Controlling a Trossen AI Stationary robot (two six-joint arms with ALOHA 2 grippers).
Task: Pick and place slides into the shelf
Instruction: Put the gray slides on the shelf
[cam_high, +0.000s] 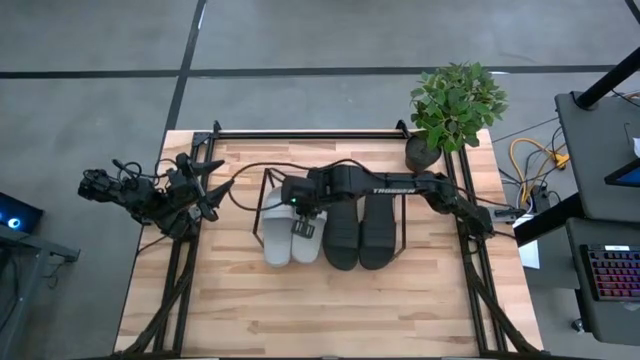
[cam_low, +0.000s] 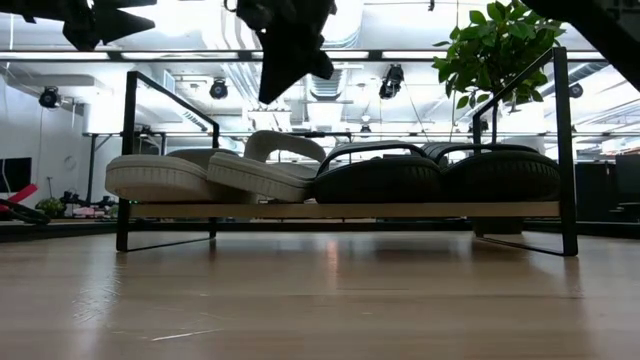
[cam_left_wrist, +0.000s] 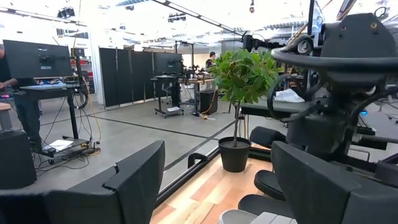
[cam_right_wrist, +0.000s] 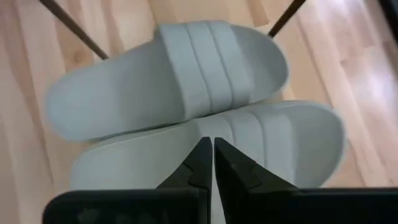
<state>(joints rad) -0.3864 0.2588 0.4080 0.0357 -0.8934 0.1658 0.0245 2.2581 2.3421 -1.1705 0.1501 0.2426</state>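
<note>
While my right end effector (cam_right_wrist: 212, 163) hangs shut and empty over the light grey broad-strap rubber slides (cam_high: 291, 240) | these lie on the low wood-board wire-framed shelf (cam_low: 340, 210) | one seems to overlap the other; nudging could tip it off | left end effector (cam_high: 205, 190) waits partly open at the counter edge

A potted plant (cam_high: 455, 110) stands at the wooden desk's (cam_high: 330, 310) far right corner; a keyboard (cam_high: 612, 272) sits off to the right.
</note>
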